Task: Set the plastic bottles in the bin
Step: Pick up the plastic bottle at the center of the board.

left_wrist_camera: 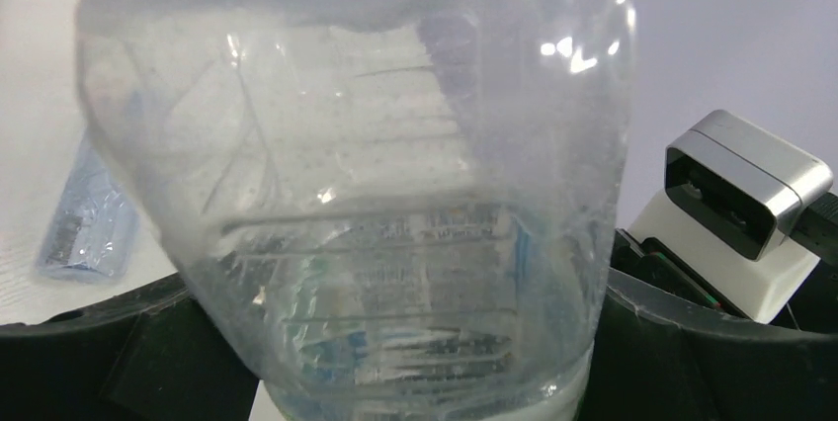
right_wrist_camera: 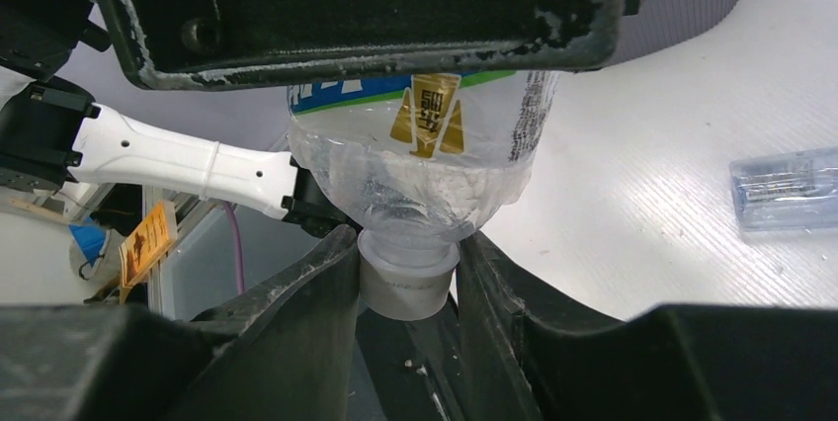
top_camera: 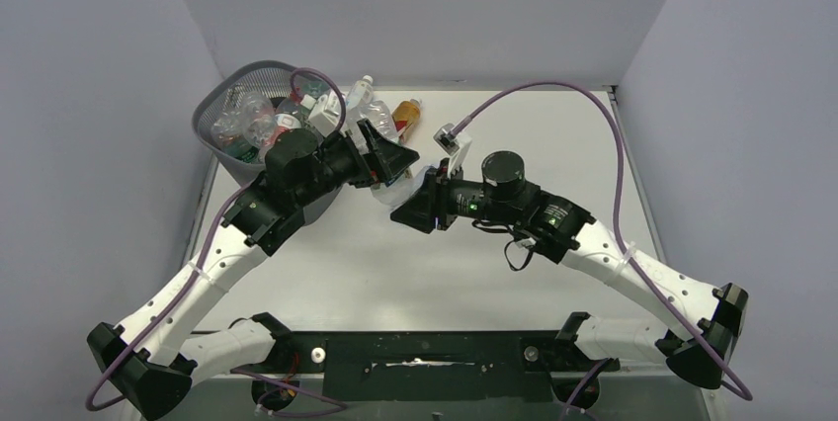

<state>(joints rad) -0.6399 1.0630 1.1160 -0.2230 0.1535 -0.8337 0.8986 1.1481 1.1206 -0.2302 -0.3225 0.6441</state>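
Mid-counter, just right of the bin, I have my left tool clamped around the body of the clear bottle and my right tool clamped on its cap.

L pincer & R pincer tip-to-tip, both clamped, elbows out.

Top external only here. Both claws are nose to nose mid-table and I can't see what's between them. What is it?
Observer: Right wrist shows a clear plastic bottle with a blue, green and gold label.
Operator: Who has it?
Observer: The right claw pinches its grey cap.
Operator: And left?
Observer: Left wrist shows the left claw closed on the bottle's wide body.
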